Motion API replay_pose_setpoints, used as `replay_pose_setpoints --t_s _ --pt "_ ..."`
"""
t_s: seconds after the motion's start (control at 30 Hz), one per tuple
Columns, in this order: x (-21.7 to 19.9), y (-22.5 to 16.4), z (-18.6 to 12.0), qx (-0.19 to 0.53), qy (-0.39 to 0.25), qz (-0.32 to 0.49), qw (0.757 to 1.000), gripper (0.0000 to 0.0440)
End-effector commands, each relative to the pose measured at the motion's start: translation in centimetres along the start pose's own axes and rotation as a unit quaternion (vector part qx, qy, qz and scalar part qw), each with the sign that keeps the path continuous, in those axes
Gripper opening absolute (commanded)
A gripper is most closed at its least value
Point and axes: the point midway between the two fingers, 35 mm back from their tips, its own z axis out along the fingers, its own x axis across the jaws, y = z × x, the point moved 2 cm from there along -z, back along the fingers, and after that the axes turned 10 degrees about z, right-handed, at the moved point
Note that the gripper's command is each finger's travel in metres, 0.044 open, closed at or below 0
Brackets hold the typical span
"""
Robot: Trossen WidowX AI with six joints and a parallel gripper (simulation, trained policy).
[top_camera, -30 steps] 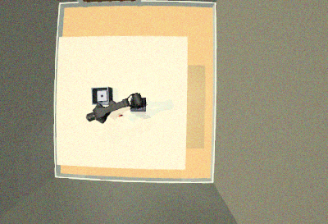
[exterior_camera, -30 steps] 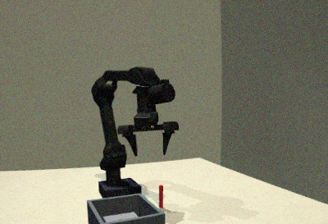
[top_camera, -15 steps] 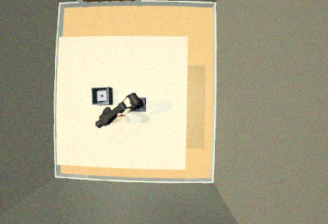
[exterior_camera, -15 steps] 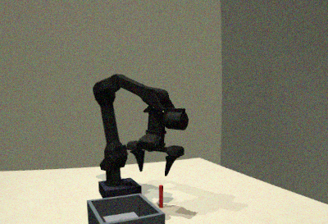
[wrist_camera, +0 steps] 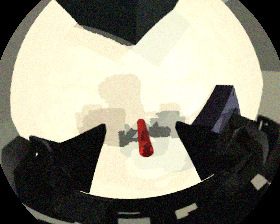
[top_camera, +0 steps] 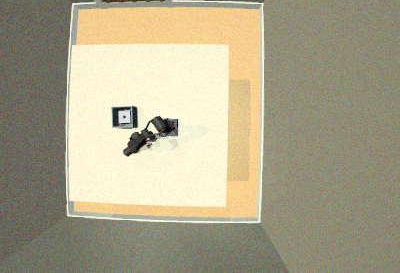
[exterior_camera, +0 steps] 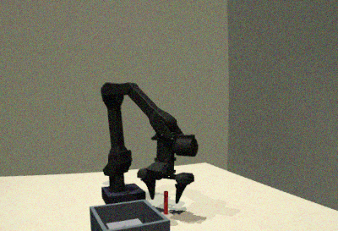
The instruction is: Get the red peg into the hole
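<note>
The red peg (exterior_camera: 166,202) (wrist_camera: 144,139) stands upright on the table. My gripper (exterior_camera: 165,200) (wrist_camera: 142,126) is open and points down at the peg. In both of these views the peg shows in the gap between the fingers, with space on either side; how far down the tips reach along it is hard to tell. In the top view the arm largely covers the peg. The open box (top_camera: 114,118) (exterior_camera: 122,214) stands apart from the peg. A pale plate (top_camera: 121,114) (exterior_camera: 124,223) lies at its bottom, and its dark central hole shows in the top view.
The arm's dark base block (top_camera: 174,127) (exterior_camera: 123,195) (wrist_camera: 220,107) stands on the pale table (top_camera: 190,78). In the exterior view the box is in front of this base, and the peg is just right of the box.
</note>
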Motion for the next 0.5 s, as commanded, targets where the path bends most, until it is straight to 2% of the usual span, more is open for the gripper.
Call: replay_pose_setpoints --t_s 0.0,0.07,0.17,0.47 --pt "-0.2 -0.3 2.1 -0.001 0.008 0.012 1.000 0.0439" --pt "-0.2 -0.5 2.7 0.001 0.012 0.019 1.000 0.0429" --pt "-0.4 -0.6 3.4 0.007 0.012 0.030 0.999 0.0377" --pt "-0.8 -0.9 3.7 0.034 -0.006 0.043 0.998 0.0146"
